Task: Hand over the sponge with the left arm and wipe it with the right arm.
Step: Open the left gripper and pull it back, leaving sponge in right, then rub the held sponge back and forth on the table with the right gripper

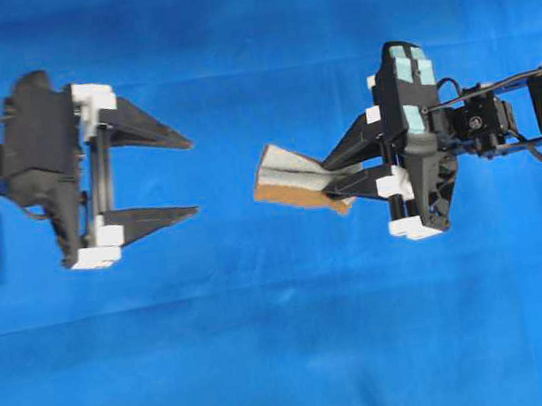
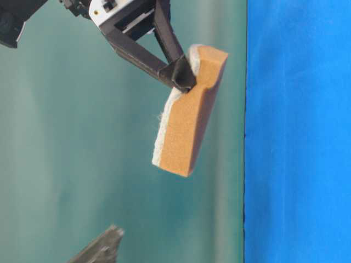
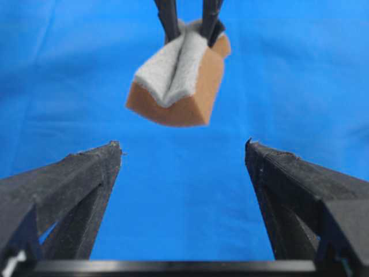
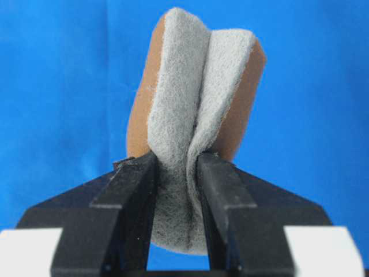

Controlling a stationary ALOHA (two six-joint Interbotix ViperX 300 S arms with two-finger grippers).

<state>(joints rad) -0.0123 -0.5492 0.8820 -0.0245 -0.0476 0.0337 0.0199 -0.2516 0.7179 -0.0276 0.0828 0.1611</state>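
Note:
The sponge (image 1: 287,172) hangs in the air over the middle of the blue cloth, grey-white face up and orange layer beneath. My right gripper (image 1: 333,180), with teal patches, is shut on its right end and pinches it into a fold (image 4: 196,98). The table-level view shows the sponge (image 2: 189,123) dangling from that gripper's fingertips (image 2: 181,76). My left gripper (image 1: 193,177) stands wide open to the sponge's left, a gap apart, with nothing between its fingers. In the left wrist view, the sponge (image 3: 176,86) floats beyond the spread left gripper (image 3: 184,151).
A blue cloth (image 1: 291,342) covers the whole table. Both arms hover above it, the left arm's body (image 1: 43,164) at the left edge and the right arm's wrist (image 1: 482,123) at the right. A teal wall (image 2: 66,164) stands behind.

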